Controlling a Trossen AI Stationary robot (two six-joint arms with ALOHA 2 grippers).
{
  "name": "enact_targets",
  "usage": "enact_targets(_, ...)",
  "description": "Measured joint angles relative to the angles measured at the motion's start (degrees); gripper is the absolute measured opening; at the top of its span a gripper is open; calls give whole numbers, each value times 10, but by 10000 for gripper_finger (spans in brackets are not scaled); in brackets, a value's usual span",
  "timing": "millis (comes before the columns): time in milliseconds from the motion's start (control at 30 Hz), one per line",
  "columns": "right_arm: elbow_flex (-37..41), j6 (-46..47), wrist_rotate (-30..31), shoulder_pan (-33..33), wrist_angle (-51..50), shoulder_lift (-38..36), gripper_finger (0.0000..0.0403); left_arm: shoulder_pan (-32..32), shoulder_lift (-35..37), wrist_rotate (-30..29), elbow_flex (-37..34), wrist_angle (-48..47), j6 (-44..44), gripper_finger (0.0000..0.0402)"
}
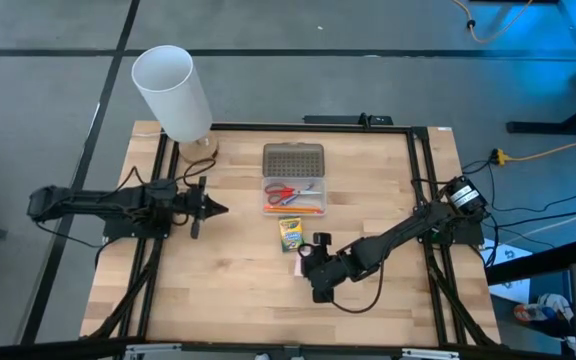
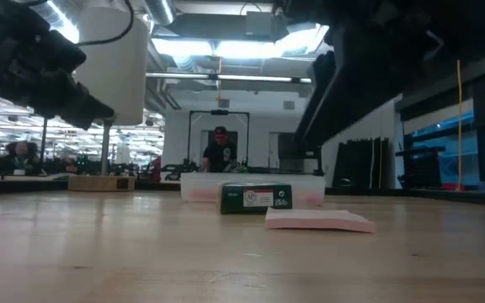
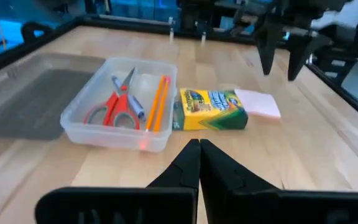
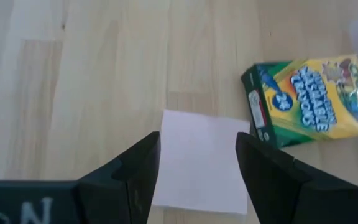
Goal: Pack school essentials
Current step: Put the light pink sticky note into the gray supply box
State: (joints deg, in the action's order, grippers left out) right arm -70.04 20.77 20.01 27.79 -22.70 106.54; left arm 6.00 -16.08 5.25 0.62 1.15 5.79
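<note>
Hovering right gripper (image 4: 197, 165), jaws apart over flat square pink sticky-note pad (image 4: 201, 158), glossy cardboard crayon box (image 4: 309, 102) beside, left gripper (image 3: 199, 163) closed

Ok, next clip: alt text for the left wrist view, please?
A clear plastic case on a wooden table holds red-handled scissors, two orange pencils and a blue pen. Beside it lie a green-and-yellow crayon box and a pale pink sticky-note pad. The left pincer is shut in front; the right pincer hangs open above the pad.

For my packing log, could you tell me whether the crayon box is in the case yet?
Out: the crayon box lies on the table beside the clear case.
</note>
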Motion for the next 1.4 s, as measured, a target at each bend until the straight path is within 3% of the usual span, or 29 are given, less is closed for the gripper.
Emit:
enact_targets(300, 2, 32, -1, 0, -11, 3, 213, 0, 21, -69, 1, -12, -17, 0)
enact_targets(533, 2, 15, -4, 5, 0, 24, 213, 0, 21, -71, 1, -12, -18, 0)
enact_targets(733, -21, 54, -35, 15, -7, 76, 213, 0, 21, -71, 1, -12, -18, 0)
enact_targets(1200, -73, 62, -5, 19, -74, 148, 212, 0, 21, -71, 1, -12, -19, 0)
enact_targets(1400, -73, 88, 1, 19, -85, 147, 166, 0, 21, -71, 1, -11, -19, 0)
